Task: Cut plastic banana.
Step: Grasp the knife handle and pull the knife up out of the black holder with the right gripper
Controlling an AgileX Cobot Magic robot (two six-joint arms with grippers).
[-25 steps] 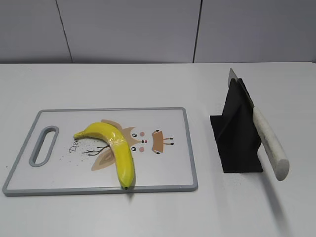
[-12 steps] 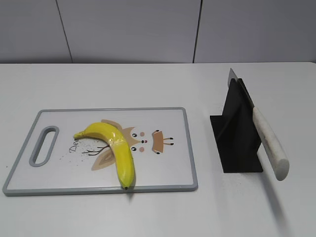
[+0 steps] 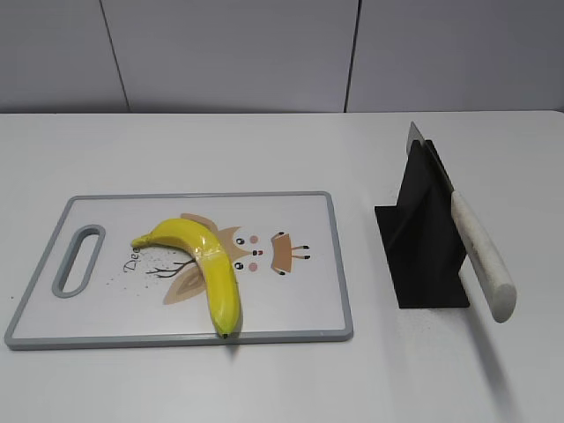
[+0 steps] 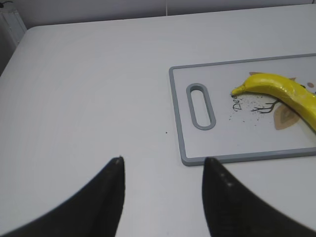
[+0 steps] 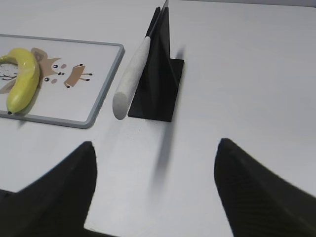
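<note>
A plastic banana (image 3: 204, 261) lies on a white cutting board (image 3: 291, 300) with a grey rim, on the left half of a white table (image 3: 264, 150). The curved yellow fruit rests across a cartoon animal print (image 3: 256, 251) at the board's centre, its greenish stem tip pointing toward the board's oval handle slot (image 3: 78, 259) and its dark end almost touching the near edge. A faint band circles its middle.

To the right of the board, apart from it, a black knife stand (image 3: 423, 238) sits on the table. A knife (image 3: 480, 256) rests in it at a slant, its blade up against the stand's top and its pale handle jutting out toward the near right.

Neither arm shows in the exterior view. Seen from the left wrist, the left gripper (image 4: 163, 197) hangs above bare table just off the board's handle end, its two dark fingers (image 4: 111, 197) spread apart with nothing between them. Seen from the right wrist, the right gripper (image 5: 155, 187) hovers above the table on the near side of the knife stand, its fingers (image 5: 247, 187) wide apart and holding nothing; the knife's handle points roughly toward it. Both claws are clear of the banana, the board and the knife.
</note>
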